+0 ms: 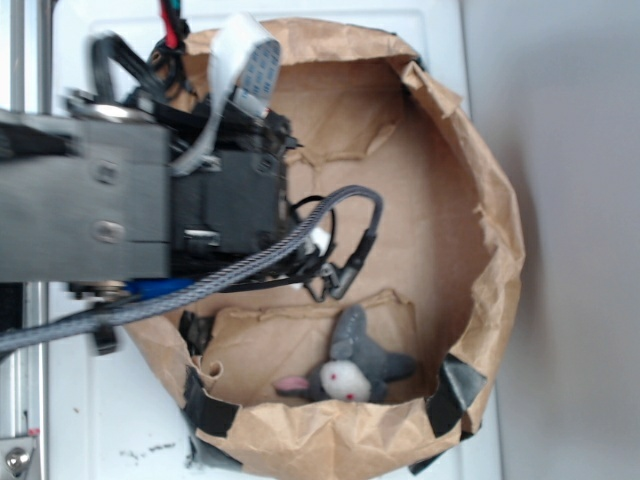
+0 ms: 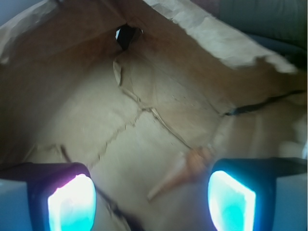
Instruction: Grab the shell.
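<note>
1. From the wrist view my gripper (image 2: 151, 197) is released — the two pads (image 2: 72, 202) glow teal at the bottom corners with a wide gap between them, and nothing sits in that gap yet.
2. The shell (image 2: 185, 171) lies on the paper floor just beside the right pad, nearer that one than the other. Its knobbly wide end is almost against the pad's top inner corner; the thin point runs down and toward the left pad, into the gap.
3. So the long axis is a diagonal across the opening, not square to the pads. I judge the next move calls for a small shift toward the wide end and probably a wrist turn, so the pads close across the body rather than along it.
4. The shell looks hard, orange-tan, ridged at the fat end and smooth toward the tip — I'd expect it to slip or pivot if pinched near the point.
5. Under it is creased brown paper, the floor of a bag (image 1: 495, 240) with a crumpled rolled rim and dark tape patches.
6. In the exterior view the arm (image 1: 120, 200) and its braided cable hide the shell entirely; I cannot place it there.
7. A soft grey and white plush (image 1: 350, 370) rests against the bag's near wall, well apart from my gripper.
</note>
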Controlling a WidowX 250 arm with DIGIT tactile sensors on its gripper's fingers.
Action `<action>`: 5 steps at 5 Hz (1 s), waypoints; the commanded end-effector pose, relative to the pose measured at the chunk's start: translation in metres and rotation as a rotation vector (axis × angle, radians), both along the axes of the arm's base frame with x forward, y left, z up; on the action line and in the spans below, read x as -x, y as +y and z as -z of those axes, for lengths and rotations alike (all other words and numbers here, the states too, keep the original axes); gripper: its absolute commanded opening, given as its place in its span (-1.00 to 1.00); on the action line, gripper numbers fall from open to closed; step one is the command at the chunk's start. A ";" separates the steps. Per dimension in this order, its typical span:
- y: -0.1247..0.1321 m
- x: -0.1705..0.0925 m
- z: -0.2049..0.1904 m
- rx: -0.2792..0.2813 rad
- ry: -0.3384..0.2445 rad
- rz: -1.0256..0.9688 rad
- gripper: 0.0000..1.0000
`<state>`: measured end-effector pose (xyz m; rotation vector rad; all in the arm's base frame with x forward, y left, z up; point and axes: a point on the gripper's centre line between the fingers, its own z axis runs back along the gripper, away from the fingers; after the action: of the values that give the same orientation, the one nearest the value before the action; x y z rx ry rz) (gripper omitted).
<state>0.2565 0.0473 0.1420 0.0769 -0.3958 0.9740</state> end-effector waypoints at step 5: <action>0.021 0.004 0.043 -0.009 -0.037 -0.074 1.00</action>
<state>0.2538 0.0568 0.0809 0.0999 -0.3778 1.0204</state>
